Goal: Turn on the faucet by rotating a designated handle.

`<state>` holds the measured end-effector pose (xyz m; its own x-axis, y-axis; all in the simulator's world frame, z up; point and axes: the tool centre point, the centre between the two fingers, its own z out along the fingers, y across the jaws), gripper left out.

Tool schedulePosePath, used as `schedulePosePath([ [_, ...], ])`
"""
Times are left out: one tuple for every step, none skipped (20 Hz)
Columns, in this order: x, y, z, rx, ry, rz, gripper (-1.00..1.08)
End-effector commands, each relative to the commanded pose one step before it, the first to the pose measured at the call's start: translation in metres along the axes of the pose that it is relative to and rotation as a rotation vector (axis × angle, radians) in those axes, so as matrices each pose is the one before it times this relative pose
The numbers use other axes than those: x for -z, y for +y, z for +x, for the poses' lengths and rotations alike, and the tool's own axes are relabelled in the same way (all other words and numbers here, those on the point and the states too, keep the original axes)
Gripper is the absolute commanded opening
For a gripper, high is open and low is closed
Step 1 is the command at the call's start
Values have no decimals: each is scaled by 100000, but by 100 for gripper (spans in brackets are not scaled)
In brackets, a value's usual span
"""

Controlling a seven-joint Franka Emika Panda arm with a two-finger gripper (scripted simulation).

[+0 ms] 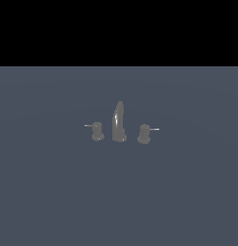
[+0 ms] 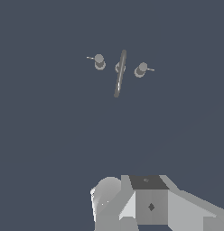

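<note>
Pale grey blocky wrist housing (image 2: 150, 205), darker top panel

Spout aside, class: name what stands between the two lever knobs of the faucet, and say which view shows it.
Only the tall spout stands between the handle and its twin knob; the exterior view shows it.

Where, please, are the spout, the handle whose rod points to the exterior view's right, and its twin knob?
spout (image 1: 119, 121): exterior view, mid-height of its tapered body.
handle (image 1: 144, 133): exterior view, the knob's cylindrical body.
twin knob (image 1: 97, 130): exterior view, the knob's cylindrical body.
</note>
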<state>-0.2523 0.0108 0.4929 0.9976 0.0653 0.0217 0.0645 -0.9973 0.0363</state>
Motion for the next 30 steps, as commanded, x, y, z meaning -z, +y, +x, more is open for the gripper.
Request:
schedulePosePath([
  [0, 1, 0, 0, 0, 0, -100],
  [12, 23, 17, -67, 17, -5, -100],
  [40, 86, 42, -250, 63, -13, -100],
  [64, 138, 70, -396, 98, -20, -100],
  [87, 189, 97, -540, 133, -30, -100],
  [109, 241, 122, -686, 168, -42, -100],
  [107, 239, 121, -674, 165, -46, -100],
  [82, 183, 90, -509, 125, -40, -100],
  [56, 125, 59, -340, 86, -31, -100],
  [31, 66, 29, -169, 45, -20, -100],
  [3, 8, 3, 0, 0, 0, -100],
  [-19, -43, -24, 95, -23, 8, -100],
  [-12, -39, -1, 0, 0, 0, -100],
  [-28, 9, 64, -141, -32, 88, -100],
  [-31, 9, 95, -296, -12, 101, -100],
  [-47, 9, 137, -422, -19, 147, -100],
  [-65, 5, 178, -541, -30, 194, -100],
  [-84, 1, 218, -661, -41, 239, -100],
  [-102, -1, 258, -785, -52, 284, -100],
  [-120, -3, 297, -906, -63, 324, -100],
  [-138, -5, 334, -1027, -72, 361, -100],
  [-157, -5, 375, -1160, -83, 399, -100],
  [-176, -7, 412, -1289, -95, 433, -100],
  [-199, -11, 451, -1420, -109, 467, -100],
  [-224, -16, 490, -1559, -125, 502, -100],
  [-249, -21, 529, -1699, -140, 532, -100],
  [-276, -26, 567, -1843, -157, 559, -100],
  [-305, -34, 606, -1992, -175, 585, -100],
  [-337, -41, 645, -2148, -194, 607, -100],
  [-371, -50, 683, -2306, -214, 626, -100],
])
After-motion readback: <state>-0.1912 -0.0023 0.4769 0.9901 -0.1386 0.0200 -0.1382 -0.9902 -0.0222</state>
